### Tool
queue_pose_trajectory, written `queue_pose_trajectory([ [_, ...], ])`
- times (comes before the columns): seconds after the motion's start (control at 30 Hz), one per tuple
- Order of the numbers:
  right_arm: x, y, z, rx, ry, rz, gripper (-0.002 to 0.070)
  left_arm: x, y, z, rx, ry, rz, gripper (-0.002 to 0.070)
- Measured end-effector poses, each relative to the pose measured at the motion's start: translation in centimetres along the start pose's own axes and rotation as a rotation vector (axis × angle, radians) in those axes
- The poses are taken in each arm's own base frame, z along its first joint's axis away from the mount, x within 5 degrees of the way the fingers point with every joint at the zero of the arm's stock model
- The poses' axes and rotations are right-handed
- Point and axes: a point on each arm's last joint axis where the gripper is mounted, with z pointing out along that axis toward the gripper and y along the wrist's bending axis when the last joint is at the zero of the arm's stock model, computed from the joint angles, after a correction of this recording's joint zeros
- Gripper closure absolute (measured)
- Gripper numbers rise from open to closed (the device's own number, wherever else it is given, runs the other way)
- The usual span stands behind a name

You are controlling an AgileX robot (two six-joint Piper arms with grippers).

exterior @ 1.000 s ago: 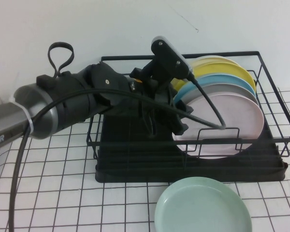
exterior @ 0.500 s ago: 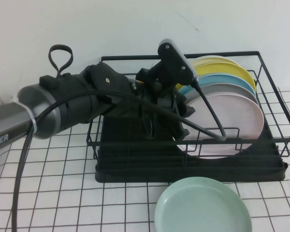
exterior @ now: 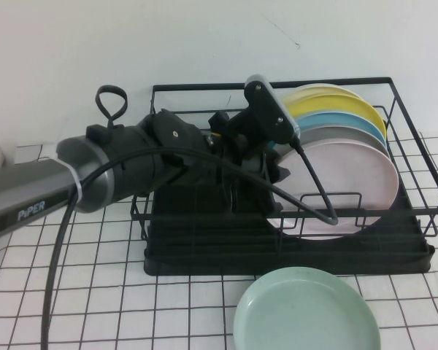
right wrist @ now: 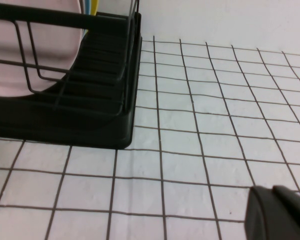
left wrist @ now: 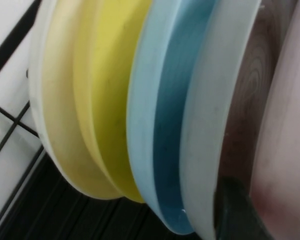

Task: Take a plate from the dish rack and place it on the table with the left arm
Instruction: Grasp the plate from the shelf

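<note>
The pale pink plate [exterior: 347, 182] stands on edge at the front of a row of plates in the black dish rack [exterior: 204, 248]. My left gripper [exterior: 276, 179] reaches into the rack from the left, at the pink plate's left rim. In the left wrist view one dark finger [left wrist: 240, 215] sits between the grey plate [left wrist: 210, 150] and the pink plate [left wrist: 285, 165], and the jaws stand apart around the pink rim. My right gripper [right wrist: 280, 212] does not show in the high view. It hangs low over the white gridded table [right wrist: 200, 125], right of the rack, fingers together.
A mint-green plate [exterior: 306, 310] lies flat on the table in front of the rack. Behind the pink plate stand a grey [exterior: 343, 135], a blue [exterior: 336, 119], a yellow [exterior: 336, 104] and a cream plate. Upright wire dividers [exterior: 328, 208] cross the pink plate's lower front.
My left arm has moved down a little at the rack, bringing the gripper up against the pink plate's left rim. The plates have not moved.
</note>
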Motion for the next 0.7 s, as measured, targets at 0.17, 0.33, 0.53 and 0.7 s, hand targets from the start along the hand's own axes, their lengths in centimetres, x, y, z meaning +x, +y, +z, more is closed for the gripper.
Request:
queue_pose_trajectory([
  [0.17,0.0,0.0,0.0,0.0,0.0,0.0,0.0679,0.4,-0.2,0.5,0.008,0.012,0.018,0.0442],
  [0.33,0.0,0.0,0.0,0.0,0.0,0.0,0.0679,0.3,-0.1,0.6,0.003,-0.003,-0.011,0.06],
  [0.53,0.0,0.0,0.0,0.0,0.0,0.0,0.0679,-0.8,0.2,-0.1,-0.017,-0.05,-0.046,0.0627],
  [0.7,0.0,0.0,0.0,0.0,0.0,0.0,0.0679,-3.2,0.7,-2.0,-0.029,-0.122,-0.021,0.0632],
])
